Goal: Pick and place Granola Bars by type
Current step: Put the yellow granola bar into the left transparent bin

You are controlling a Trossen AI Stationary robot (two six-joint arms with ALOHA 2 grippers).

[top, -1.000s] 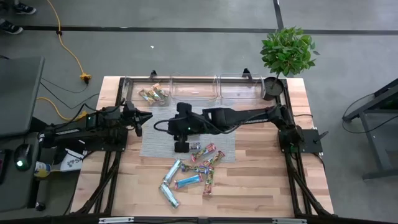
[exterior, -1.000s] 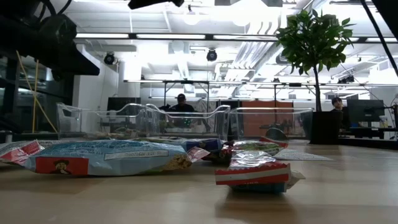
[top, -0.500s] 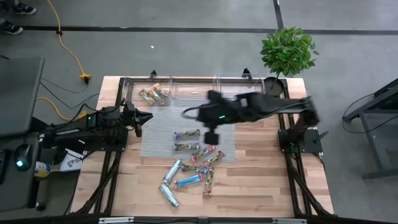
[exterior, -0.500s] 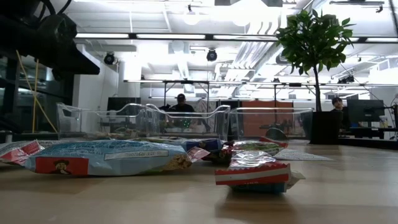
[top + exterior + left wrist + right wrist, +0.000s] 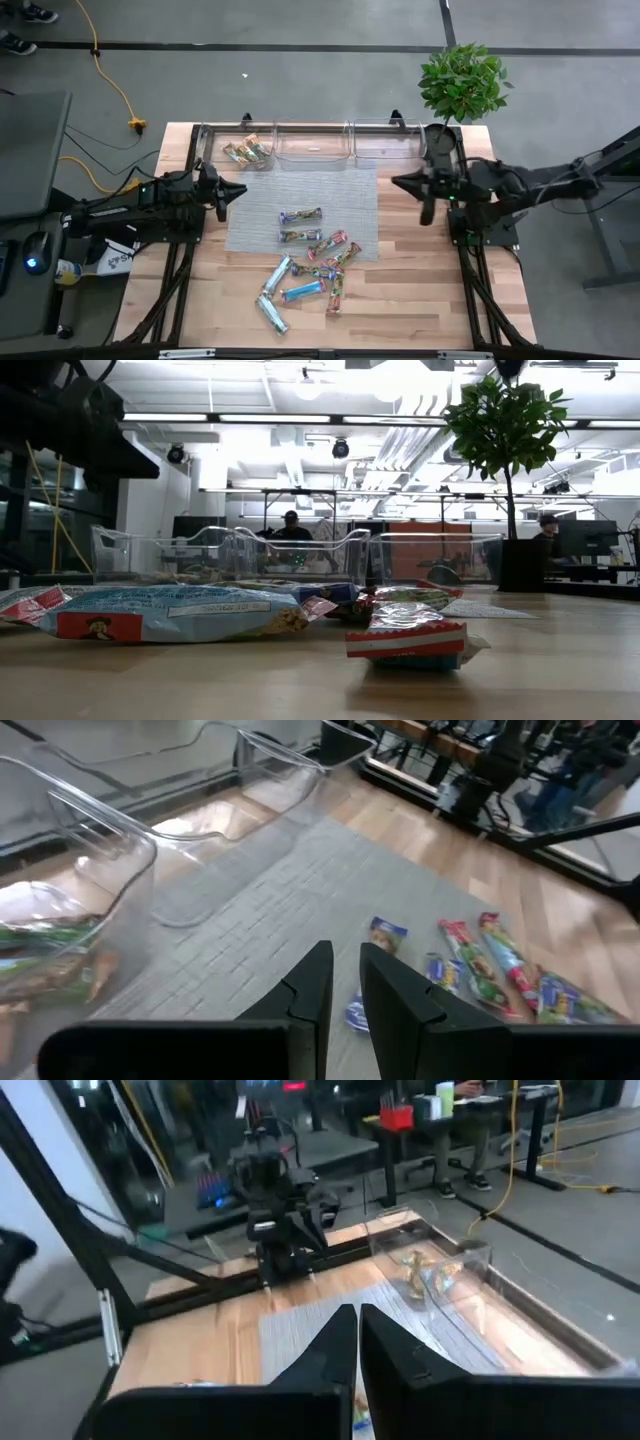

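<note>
- Lying loose across the grey mat [image 5: 300, 200] and the bare wood of the table [image 5: 420, 290], the Granola Bars [image 5: 305, 262] sit between the two arms, with neither gripper touching any of them.
- Two blue bars [image 5: 300, 225] rest side by side near the mat's middle, long axes running left to right across the table; the others fan out at mixed angles toward the near edge.
- Left gripper [image 5: 222, 190] hovers at the mat's left edge, fingers nearly together, holding nothing; the blue pair lies to its right and slightly nearer the front, making this the closer arm by the overhead view.
- Right gripper [image 5: 427, 212] hangs beyond the mat's right edge, fingers drawn close, empty, well apart from the pile.
- Left clear bin [image 5: 240, 150] already holds several bars; middle bin [image 5: 312, 148] and right bin [image 5: 385, 146] appear empty.
</note>
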